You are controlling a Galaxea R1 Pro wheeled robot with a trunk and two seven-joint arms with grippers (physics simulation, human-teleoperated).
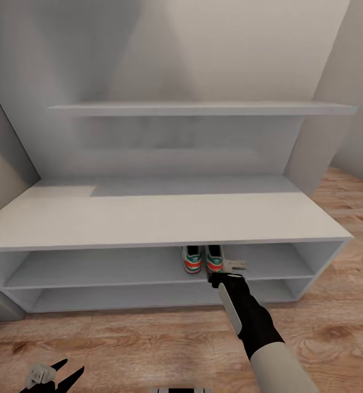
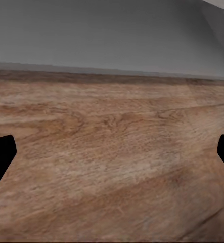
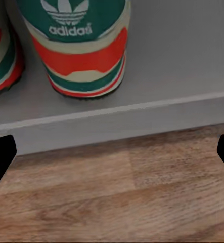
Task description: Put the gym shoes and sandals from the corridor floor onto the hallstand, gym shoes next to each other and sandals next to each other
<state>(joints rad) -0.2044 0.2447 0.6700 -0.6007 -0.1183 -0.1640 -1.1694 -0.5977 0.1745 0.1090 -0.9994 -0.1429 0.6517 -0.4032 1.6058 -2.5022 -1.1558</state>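
The hallstand (image 1: pixel 148 221) stands against the pale wall, a long low grey unit with a flat bare top, two open tiers beneath it and a grey wall shelf (image 1: pixel 203 108) higher up. The two gym shoes (image 1: pixel 203 258) sit side by side on its upper tier, a little right of the middle and close to that tier's front edge, heels turned outward so the green, cream and red-orange bands show; they stand touching or very nearly so. The right wrist view looks straight at one heel (image 3: pixel 81 45), with its white trefoil mark and lettering, upright on the grey tier, and the edge of the other shoe (image 3: pixel 3 50) just beside it; below the tier's front lip runs the wood-plank corridor floor (image 3: pixel 117 192). The right gripper (image 1: pixel 225 275) hangs in front of the shoes at the front edge of that tier, at the end of a black forearm, and its jaws are released: the two dark tips stand wide apart at the sides of the wrist view with nothing between them, clear of the heels. The left gripper (image 1: pixel 53 376) is low over the floor in front of the hallstand's left end, jaws likewise spread and holding nothing; its wrist view looks along bare floor planks (image 2: pixel 112 162) toward a grey surface.
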